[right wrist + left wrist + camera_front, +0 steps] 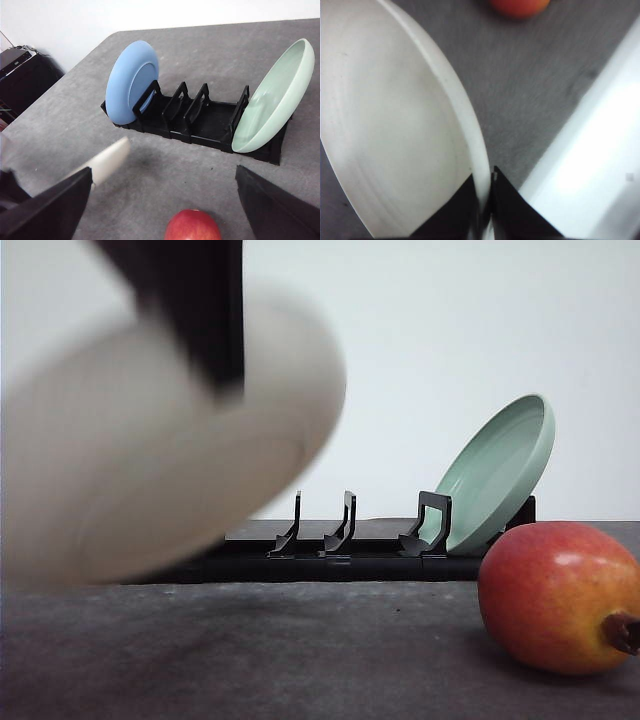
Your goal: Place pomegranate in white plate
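My left gripper (pixel 485 207) is shut on the rim of the white plate (pixel 395 130), which it holds in the air, tilted. In the front view the white plate (pixel 150 460) is large and blurred at the left, with the left gripper (pixel 205 315) clamped on its upper rim. The pomegranate (pixel 560 595), red fading to yellow-orange, lies on the grey table at the right with its dark calyx pointing right. It also appears as the pomegranate (pixel 520 6) and the pomegranate (pixel 192 225). My right gripper (pixel 165 210) stands open above the fruit, fingers wide apart.
A black dish rack (pixel 200 122) sits at the back of the grey table (pixel 300 660). A blue plate (pixel 131 82) stands in one end of it and a pale green plate (pixel 497 472) leans in the other. Middle slots hold nothing.
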You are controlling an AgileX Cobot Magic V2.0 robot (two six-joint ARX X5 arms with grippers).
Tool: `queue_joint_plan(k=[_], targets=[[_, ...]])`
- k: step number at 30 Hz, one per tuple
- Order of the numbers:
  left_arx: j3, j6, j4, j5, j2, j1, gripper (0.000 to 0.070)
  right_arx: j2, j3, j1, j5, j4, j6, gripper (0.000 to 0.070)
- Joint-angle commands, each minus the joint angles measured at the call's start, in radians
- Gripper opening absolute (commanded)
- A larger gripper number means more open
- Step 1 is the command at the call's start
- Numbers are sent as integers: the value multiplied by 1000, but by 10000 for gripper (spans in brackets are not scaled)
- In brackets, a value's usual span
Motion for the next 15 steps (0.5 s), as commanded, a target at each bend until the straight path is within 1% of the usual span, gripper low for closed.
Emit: queue_joint_plan(k=[1, 7, 12, 15], targets=[[-17, -26, 29, -28, 50, -21, 0, 3, 16, -1, 3, 0, 8, 585], [-37, -23, 72, -108, 222, -44, 0, 3, 16, -1, 3, -6, 8, 585], [-37, -23, 123, -112, 337, -61, 0, 3, 16, -1, 3, -9, 7, 585], [-37, -30, 178, -112, 376, -69, 1, 3, 16, -1, 3, -11, 7, 585]])
